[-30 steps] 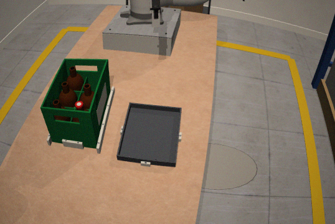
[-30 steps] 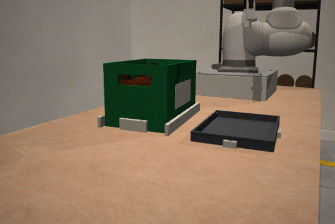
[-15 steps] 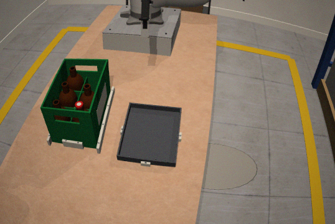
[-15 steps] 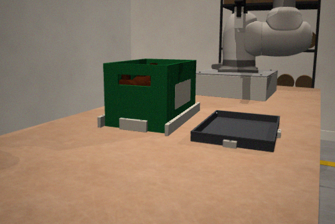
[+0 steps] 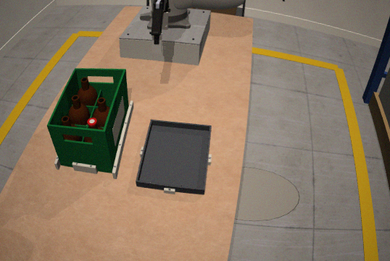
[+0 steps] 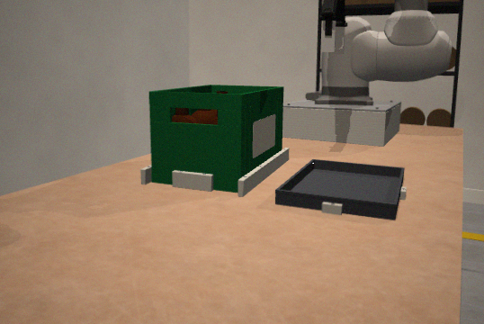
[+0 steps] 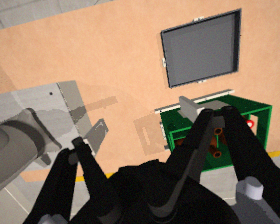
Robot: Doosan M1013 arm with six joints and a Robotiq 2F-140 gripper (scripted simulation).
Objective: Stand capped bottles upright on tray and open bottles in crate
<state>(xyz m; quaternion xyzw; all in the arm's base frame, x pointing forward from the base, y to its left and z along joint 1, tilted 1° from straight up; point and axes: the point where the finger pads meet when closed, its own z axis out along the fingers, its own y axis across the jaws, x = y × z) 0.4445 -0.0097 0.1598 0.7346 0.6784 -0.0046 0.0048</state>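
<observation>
A green crate (image 5: pixel 87 126) stands on the left of the table and holds several brown bottles. One bottle (image 5: pixel 92 122) at the crate's front right has a red cap; the others, such as the one at the back (image 5: pixel 85 91), are open-necked. A dark grey tray (image 5: pixel 175 155) lies empty to the right of the crate. My gripper (image 5: pixel 156 38) is open and empty, high above the table near the robot base, far from crate and tray. In the wrist view the crate (image 7: pixel 216 135) and the tray (image 7: pixel 201 48) show beyond the open fingers.
The grey robot pedestal (image 5: pixel 167 35) stands at the back of the table. Pale stop blocks (image 5: pixel 122 138) border the crate and the tray. The table's right edge runs just right of the tray. A shelf rack (image 6: pixel 391 5) stands behind the robot.
</observation>
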